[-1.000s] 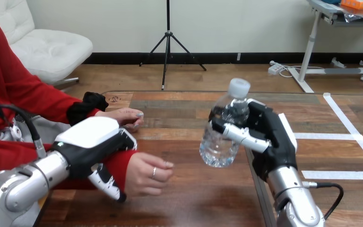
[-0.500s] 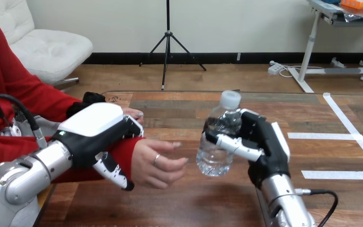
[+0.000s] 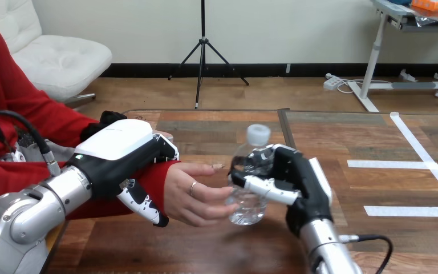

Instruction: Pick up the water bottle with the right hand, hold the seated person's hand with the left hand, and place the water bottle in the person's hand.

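The right hand (image 3: 299,184), fingers (image 3: 262,188) wrapped round the upright water bottle (image 3: 250,171), sets it against the person's hand (image 3: 197,197) mid-bench (image 3: 222,245), while the left hand (image 3: 120,151) arches over the red-sleeved wrist (image 3: 155,181), fingers seemingly curled round it.

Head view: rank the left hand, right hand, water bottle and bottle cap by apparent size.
1. left hand, nearest the camera, which may flatter it
2. right hand
3. water bottle, partly hidden by that hand
4. bottle cap
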Controlling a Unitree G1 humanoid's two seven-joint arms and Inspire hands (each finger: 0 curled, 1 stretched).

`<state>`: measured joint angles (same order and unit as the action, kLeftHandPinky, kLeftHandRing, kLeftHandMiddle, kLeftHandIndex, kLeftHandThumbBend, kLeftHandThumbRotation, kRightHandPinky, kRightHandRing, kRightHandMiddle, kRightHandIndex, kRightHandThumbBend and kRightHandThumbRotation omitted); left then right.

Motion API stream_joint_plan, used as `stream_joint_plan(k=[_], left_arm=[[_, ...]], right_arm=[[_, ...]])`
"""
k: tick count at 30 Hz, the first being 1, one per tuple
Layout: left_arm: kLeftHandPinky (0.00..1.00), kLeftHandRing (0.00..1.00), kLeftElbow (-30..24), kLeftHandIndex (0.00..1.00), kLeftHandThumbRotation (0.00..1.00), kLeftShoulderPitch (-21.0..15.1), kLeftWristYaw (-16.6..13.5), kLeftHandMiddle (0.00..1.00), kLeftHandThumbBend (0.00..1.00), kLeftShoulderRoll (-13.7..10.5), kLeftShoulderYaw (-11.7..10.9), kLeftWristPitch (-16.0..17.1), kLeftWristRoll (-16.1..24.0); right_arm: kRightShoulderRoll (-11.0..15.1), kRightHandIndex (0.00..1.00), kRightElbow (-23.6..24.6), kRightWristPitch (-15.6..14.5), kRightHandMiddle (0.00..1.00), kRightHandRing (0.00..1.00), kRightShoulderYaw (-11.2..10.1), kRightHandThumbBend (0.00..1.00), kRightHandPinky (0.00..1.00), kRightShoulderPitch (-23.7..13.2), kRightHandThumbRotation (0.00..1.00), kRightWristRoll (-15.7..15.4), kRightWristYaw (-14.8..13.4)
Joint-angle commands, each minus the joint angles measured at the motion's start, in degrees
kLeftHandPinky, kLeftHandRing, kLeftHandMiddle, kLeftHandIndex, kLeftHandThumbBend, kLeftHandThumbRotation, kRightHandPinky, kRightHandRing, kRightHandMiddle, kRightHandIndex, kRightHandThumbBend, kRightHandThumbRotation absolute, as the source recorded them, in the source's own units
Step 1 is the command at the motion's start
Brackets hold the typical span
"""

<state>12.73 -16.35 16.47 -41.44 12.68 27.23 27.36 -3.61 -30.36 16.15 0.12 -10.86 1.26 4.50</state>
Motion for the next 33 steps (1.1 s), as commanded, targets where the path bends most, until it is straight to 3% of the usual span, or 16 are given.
stream_joint_plan(k=[1, 9, 21, 33], left_arm=[[0.3, 0.33, -6.6, 0.39, 0.0, -7.5, -0.7, 0.38, 1.0, 1.8, -2.7, 1.7, -2.4], [0.3, 0.33, -8.3, 0.39, 0.0, -7.7, 0.4, 0.38, 0.99, 2.1, -3.0, 1.1, -3.1], [0.3, 0.34, -8.6, 0.4, 0.0, -8.0, 0.7, 0.38, 0.99, 2.1, -3.2, 2.9, -3.8], [0.31, 0.34, -9.3, 0.4, 0.0, -7.7, 1.5, 0.39, 1.0, 2.1, -3.5, 2.4, -4.3]], right_arm=[[-1.8, 0.4, -1.3, 4.2, 0.42, 0.41, 1.1, 0.85, 0.39, -7.5, 0.0, -1.4, -1.5], [-2.8, 0.39, -4.0, 5.2, 0.42, 0.41, 1.7, 0.85, 0.39, -8.6, 0.0, -1.8, -2.4], [-3.9, 0.39, -5.7, 4.9, 0.42, 0.41, 3.0, 0.84, 0.39, -9.6, 0.0, -2.0, -3.9], [-5.0, 0.39, 0.1, 0.2, 0.43, 0.42, 5.8, 0.83, 0.39, -8.0, 0.0, -3.6, -7.5]])
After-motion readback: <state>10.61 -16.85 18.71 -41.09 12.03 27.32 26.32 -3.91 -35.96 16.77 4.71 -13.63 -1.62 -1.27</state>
